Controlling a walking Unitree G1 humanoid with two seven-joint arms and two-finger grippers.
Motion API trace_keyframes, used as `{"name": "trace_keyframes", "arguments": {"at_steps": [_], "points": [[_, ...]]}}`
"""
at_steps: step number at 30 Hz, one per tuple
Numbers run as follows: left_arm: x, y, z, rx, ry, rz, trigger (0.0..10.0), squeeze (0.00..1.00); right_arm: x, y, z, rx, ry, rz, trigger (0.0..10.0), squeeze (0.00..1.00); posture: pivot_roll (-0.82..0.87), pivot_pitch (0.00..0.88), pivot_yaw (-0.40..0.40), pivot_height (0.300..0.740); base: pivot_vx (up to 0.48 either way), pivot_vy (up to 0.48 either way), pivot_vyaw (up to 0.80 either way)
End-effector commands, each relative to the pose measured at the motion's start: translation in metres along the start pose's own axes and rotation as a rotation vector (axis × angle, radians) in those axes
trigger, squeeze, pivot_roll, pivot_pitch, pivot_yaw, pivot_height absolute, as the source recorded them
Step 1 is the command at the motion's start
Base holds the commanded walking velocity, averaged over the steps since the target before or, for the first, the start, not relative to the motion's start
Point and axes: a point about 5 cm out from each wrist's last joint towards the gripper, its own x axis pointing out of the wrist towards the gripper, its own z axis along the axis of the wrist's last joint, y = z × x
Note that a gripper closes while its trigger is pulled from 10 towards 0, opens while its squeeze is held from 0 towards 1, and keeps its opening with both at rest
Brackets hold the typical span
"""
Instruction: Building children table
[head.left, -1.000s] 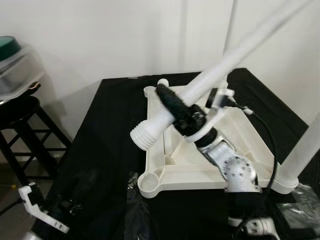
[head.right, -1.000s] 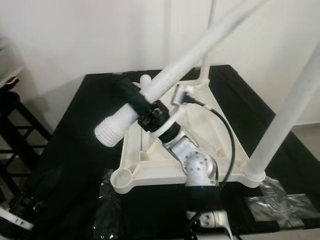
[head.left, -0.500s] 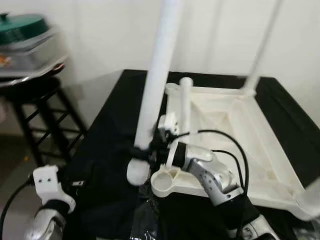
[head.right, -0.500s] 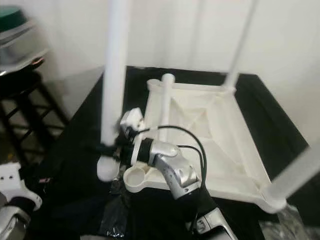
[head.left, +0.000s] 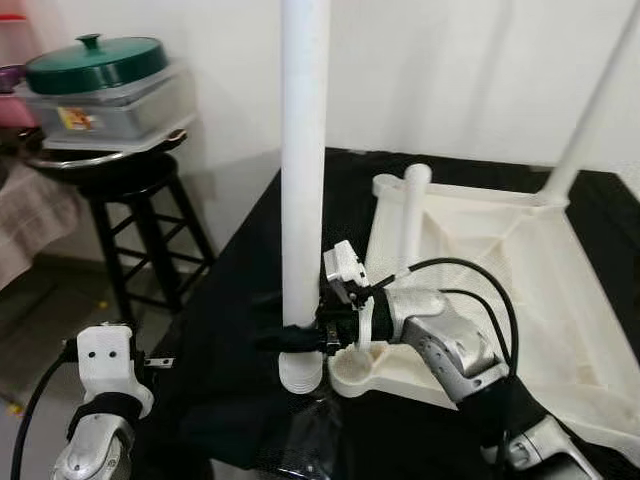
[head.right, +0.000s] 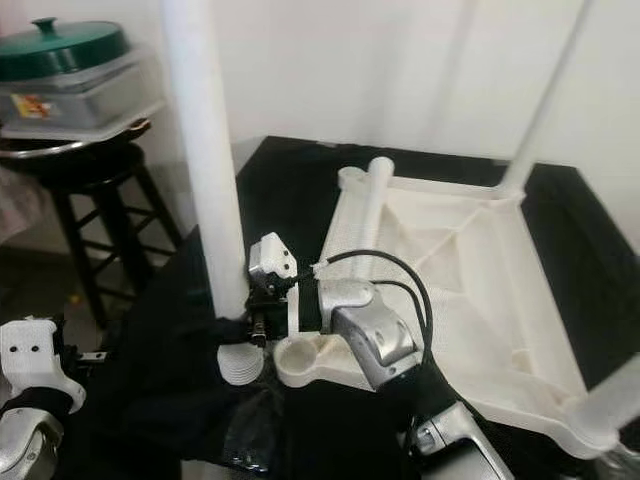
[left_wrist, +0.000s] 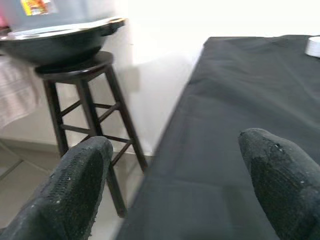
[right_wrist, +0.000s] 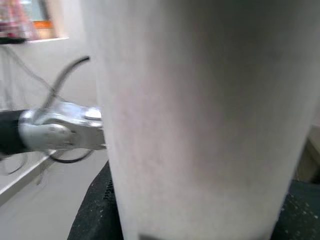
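A long white table leg (head.left: 304, 170) stands upright at the near left corner of the upturned white tabletop (head.left: 500, 250). Its threaded end (head.left: 300, 372) hangs just left of the empty corner socket (head.left: 352, 368). My right gripper (head.left: 298, 340) is shut on the leg low down; the right wrist view shows the white leg (right_wrist: 200, 115) close up between the finger pads. Another leg (head.left: 413, 200) lies on the tabletop along its left side, and a third leg (head.left: 590, 110) rises at the far right. My left gripper (left_wrist: 175, 185) is open over the black cloth's left edge, holding nothing.
The black cloth-covered table (head.left: 250, 270) carries the tabletop. Left of it a black stool (head.left: 130, 200) holds a pan and a clear container with a green lid (head.left: 95, 60). Crumpled plastic wrap (head.left: 310, 440) lies at the table's front edge. My left arm (head.left: 100, 400) is low at the left.
The camera has shifted left. My right gripper swung the leg from a slant across the tabletop to upright, with its threaded end down beside the near left corner socket.
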Motion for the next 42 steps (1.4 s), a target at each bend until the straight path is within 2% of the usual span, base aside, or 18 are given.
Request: {"name": "trace_keyframes", "arguments": {"at_steps": [1,7,10,12,13,15,16,17,20,24,27,31,34,42], "points": [[-0.004,-0.004,-0.006,-0.003,0.023,0.022,10.0,0.00,-0.002,0.000,0.011,-0.003,-0.017,0.066,10.0,0.00,0.03,0.023,0.014,0.740,0.000,0.000,0.00],[-0.005,-0.006,-0.011,-0.026,0.036,0.008,10.0,0.00,-0.011,0.001,0.032,0.016,-0.081,0.158,10.0,0.00,0.04,0.028,0.016,0.740,0.000,0.000,0.00],[-0.005,-0.007,-0.012,-0.037,0.037,0.000,10.0,0.00,-0.012,0.002,0.034,0.022,-0.081,0.180,10.0,0.00,0.04,0.028,0.016,0.740,0.000,0.000,0.00],[-0.004,-0.007,-0.012,-0.055,0.037,-0.009,10.0,0.00,-0.014,0.003,0.033,0.017,-0.053,0.206,10.0,0.00,0.03,0.031,0.015,0.740,0.000,0.000,0.00],[-0.004,-0.008,-0.012,-0.068,0.034,-0.018,10.0,0.00,-0.014,0.003,0.027,0.001,0.000,0.209,10.0,0.00,0.03,0.033,0.014,0.740,0.000,0.000,0.00],[-0.004,-0.008,-0.012,-0.068,0.034,-0.018,10.0,0.00,-0.014,0.003,0.027,0.001,0.000,0.209,10.0,0.00,0.03,0.033,0.014,0.740,0.000,0.000,0.00],[-0.004,-0.009,-0.012,-0.075,0.035,-0.022,10.0,0.00,-0.014,0.002,0.019,-0.012,0.052,0.204,10.0,0.00,0.03,0.036,0.013,0.740,0.000,0.000,0.00],[-0.004,-0.009,-0.012,-0.075,0.035,-0.022,10.0,0.00,-0.014,0.002,0.019,-0.012,0.052,0.204,10.0,0.00,0.03,0.036,0.013,0.740,0.000,0.000,0.00],[-0.006,-0.013,-0.010,-0.054,0.034,-0.047,10.0,0.00,-0.015,-0.008,0.002,-0.001,0.131,0.168,10.0,0.00,0.04,0.055,0.015,0.740,0.000,0.000,0.00],[-0.006,-0.013,-0.010,-0.054,0.034,-0.047,10.0,0.00,-0.015,-0.008,0.002,-0.001,0.131,0.168,10.0,0.00,0.04,0.055,0.015,0.740,0.000,0.000,0.00],[-0.010,-0.014,-0.008,-0.052,0.022,-0.060,10.0,0.00,-0.025,-0.013,0.009,0.049,0.103,0.191,10.0,0.00,0.05,0.079,0.016,0.740,0.000,0.000,0.00],[-0.012,-0.015,-0.006,-0.046,0.017,-0.073,10.0,0.00,-0.029,-0.015,0.011,0.061,0.097,0.195,10.0,0.00,0.05,0.085,0.019,0.740,0.000,0.000,0.00],[-0.016,-0.021,-0.003,-0.028,0.009,-0.130,10.0,0.00,-0.037,-0.019,0.007,0.107,0.093,0.174,10.0,0.00,0.06,0.091,0.024,0.740,0.000,0.000,0.00],[-0.021,-0.022,-0.003,-0.039,0.015,-0.152,10.0,0.00,-0.045,-0.021,0.001,0.129,0.095,0.165,10.0,0.00,0.06,0.100,0.036,0.740,0.000,0.000,0.00]]}}
